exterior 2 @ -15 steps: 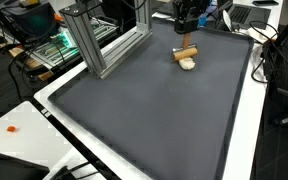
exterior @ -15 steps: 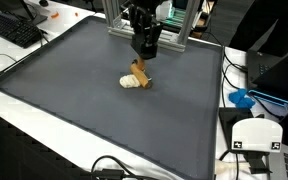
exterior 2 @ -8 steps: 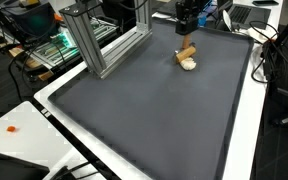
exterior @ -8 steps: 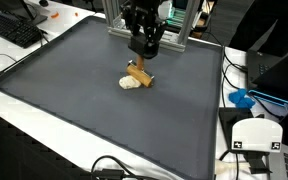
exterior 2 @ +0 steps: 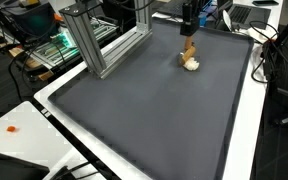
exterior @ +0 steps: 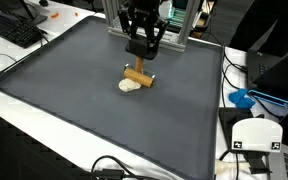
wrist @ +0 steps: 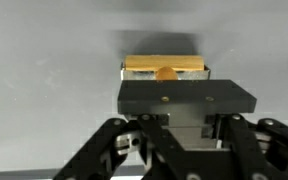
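My gripper (exterior: 140,57) hangs over the far part of the dark grey mat (exterior: 94,110) and is shut on the thin stem of a tan wooden T-shaped piece (exterior: 136,76). The piece's crossbar hangs level just above the mat. It also shows in an exterior view (exterior 2: 189,49), upright under the gripper (exterior 2: 189,33). A small white lump (exterior: 129,86) lies on the mat right beside the bar, also seen in an exterior view (exterior 2: 192,65). In the wrist view the wooden bar (wrist: 164,66) shows beyond the black gripper body. The fingertips are hidden there.
An aluminium frame (exterior 2: 104,45) stands at the mat's far edge behind the arm. A keyboard (exterior: 12,28) lies off one side of the mat. A white box (exterior: 254,135) and a blue object (exterior: 242,98) sit off the opposite side. Cables run along the table edges.
The gripper has turned with the wooden piece. The piece has stayed upright, with its bar now pointing another way. The white lump stays on the mat.
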